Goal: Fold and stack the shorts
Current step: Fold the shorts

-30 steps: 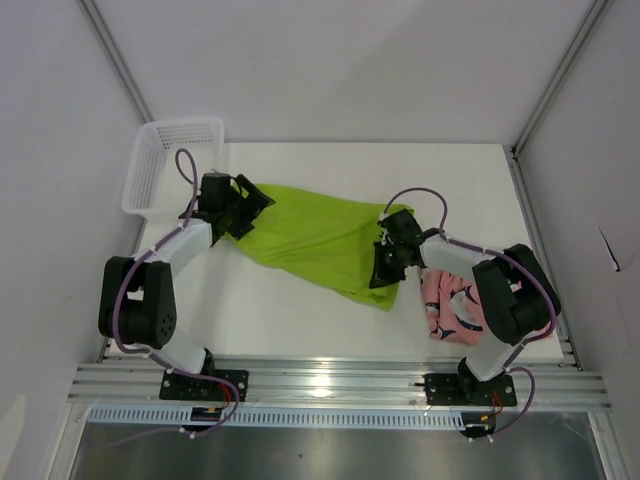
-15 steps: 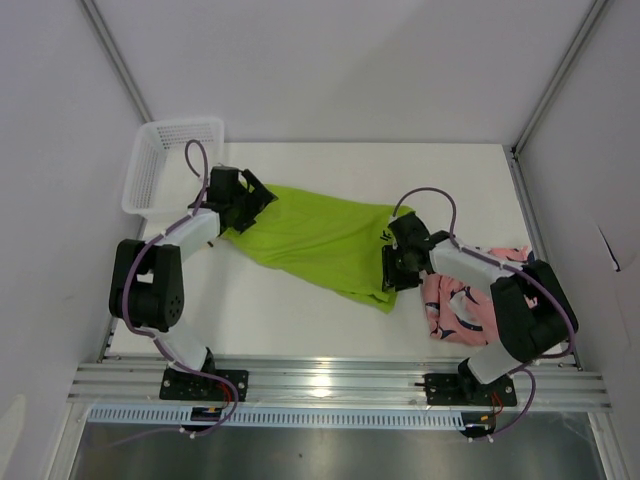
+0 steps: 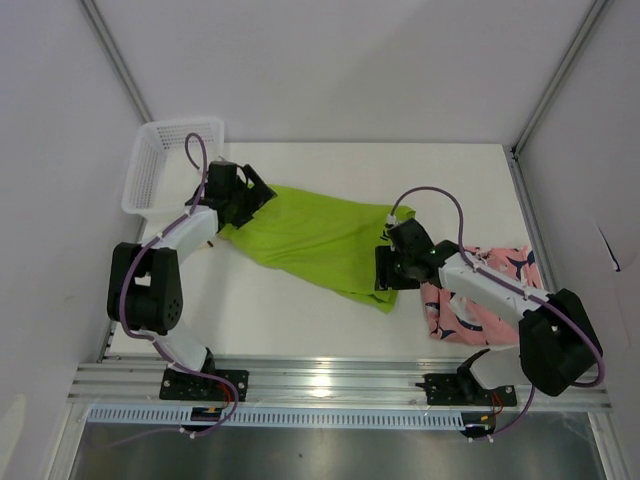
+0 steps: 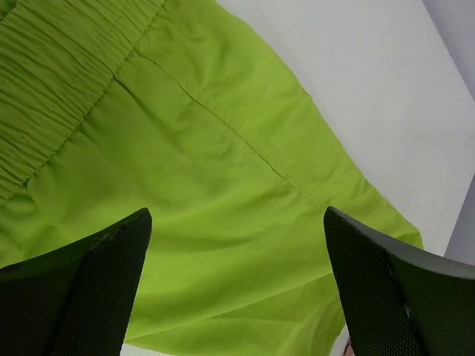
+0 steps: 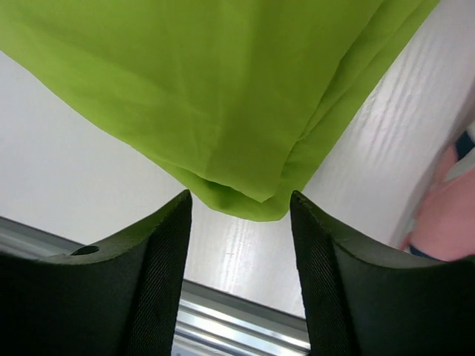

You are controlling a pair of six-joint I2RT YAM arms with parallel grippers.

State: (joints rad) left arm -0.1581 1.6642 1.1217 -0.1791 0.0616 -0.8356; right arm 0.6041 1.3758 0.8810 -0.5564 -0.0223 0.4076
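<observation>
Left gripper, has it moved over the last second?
Yes, the left gripper has crept away from the near rail, further up alongside the basket.

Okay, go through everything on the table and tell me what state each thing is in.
green shorts, folded in half lengthwise, ungripped.
pink shorts, folded flat at the right edge.
basket, upright at the far left corner.
left gripper, open above the green shorts.
right gripper, open at the green shorts' near corner.

No text, label, brand or number was readable (pink shorts (image 3: pixel 450 312) beside right claw (image 3: pixel 386 271) bore pattern only).
</observation>
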